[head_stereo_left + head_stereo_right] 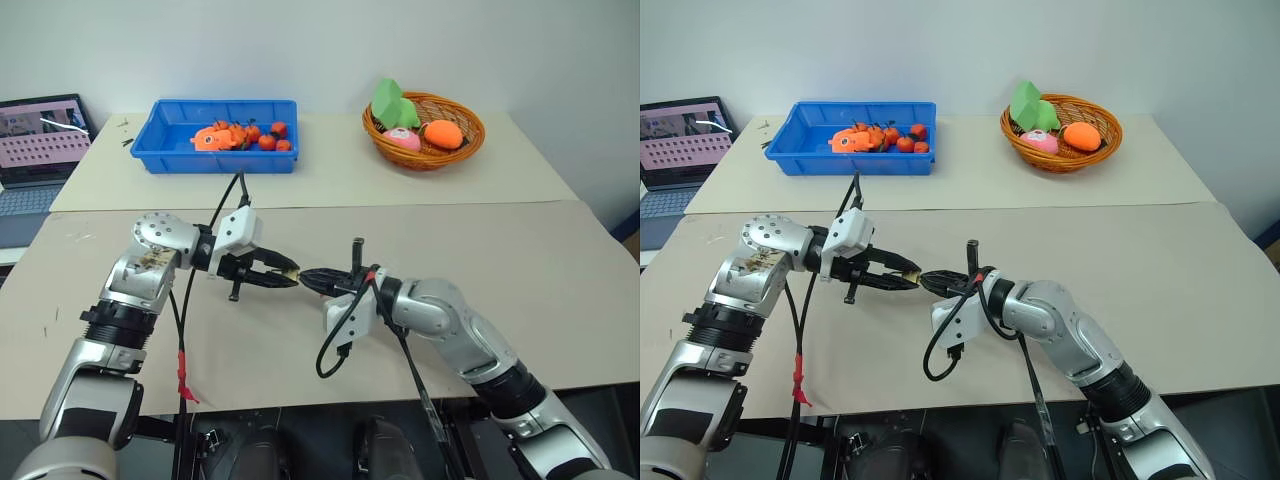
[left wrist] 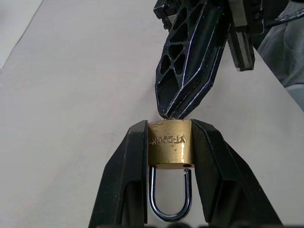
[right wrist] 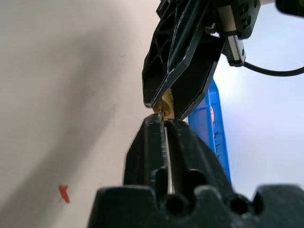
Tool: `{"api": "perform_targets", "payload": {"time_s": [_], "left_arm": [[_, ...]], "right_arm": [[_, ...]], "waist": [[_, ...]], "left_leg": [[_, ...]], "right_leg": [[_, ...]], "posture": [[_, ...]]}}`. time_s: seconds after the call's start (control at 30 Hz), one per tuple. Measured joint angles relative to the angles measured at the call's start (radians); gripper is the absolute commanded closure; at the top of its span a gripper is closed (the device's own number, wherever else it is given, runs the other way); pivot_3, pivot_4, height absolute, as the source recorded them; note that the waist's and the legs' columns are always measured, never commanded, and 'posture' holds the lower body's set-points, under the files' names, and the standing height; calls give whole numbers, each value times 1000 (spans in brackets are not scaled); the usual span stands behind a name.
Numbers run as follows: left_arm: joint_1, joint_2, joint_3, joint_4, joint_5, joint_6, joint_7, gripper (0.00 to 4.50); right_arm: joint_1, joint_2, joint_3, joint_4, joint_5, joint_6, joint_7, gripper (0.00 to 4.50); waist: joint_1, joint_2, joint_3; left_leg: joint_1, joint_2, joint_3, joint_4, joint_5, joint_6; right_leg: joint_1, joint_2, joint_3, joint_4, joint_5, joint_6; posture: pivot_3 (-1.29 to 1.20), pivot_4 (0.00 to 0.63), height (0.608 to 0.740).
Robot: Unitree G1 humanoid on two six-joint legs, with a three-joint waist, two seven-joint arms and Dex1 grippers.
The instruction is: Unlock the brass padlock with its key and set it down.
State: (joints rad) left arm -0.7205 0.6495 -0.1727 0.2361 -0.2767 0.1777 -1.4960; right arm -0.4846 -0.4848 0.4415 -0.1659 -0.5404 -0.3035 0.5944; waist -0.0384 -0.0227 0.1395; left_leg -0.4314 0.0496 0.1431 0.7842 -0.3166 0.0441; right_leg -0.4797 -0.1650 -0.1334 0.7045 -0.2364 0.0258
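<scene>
Left gripper (image 2: pixel 170 142) pinches the padlock (image 2: pixel 170 151); right gripper (image 3: pixel 164 119), fingers nearly together, meets its base above mid-table (image 1: pixel 520 260)

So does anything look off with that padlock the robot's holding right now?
Nothing is spilled or damaged. The brass padlock sits squarely clamped in the left gripper, shackle open, with the right gripper tips meeting its end.
</scene>
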Motion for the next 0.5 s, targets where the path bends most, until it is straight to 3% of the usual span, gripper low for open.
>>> {"api": "perform_targets", "payload": {"time_s": [0.07, 0.5], "left_arm": [[-1, 0, 0, 0, 0, 0, 0, 3674], [-8, -2, 0, 0, 0, -2, -1, 3674]], "right_arm": [[0, -9, 6, 11, -30, -24, -20, 2358], [-50, -39, 12, 54, -298, -213, -289, 2358]], "waist": [[0, 0, 0], [-2, 0, 0]], "left_leg": [[0, 0, 0, 0, 0, 0], [0, 0, 0, 0, 0, 0]], "right_leg": [[0, 0, 0, 0, 0, 0], [0, 0, 0, 0, 0, 1]], "posture": [[0, 150, 676], [0, 150, 676]]}}
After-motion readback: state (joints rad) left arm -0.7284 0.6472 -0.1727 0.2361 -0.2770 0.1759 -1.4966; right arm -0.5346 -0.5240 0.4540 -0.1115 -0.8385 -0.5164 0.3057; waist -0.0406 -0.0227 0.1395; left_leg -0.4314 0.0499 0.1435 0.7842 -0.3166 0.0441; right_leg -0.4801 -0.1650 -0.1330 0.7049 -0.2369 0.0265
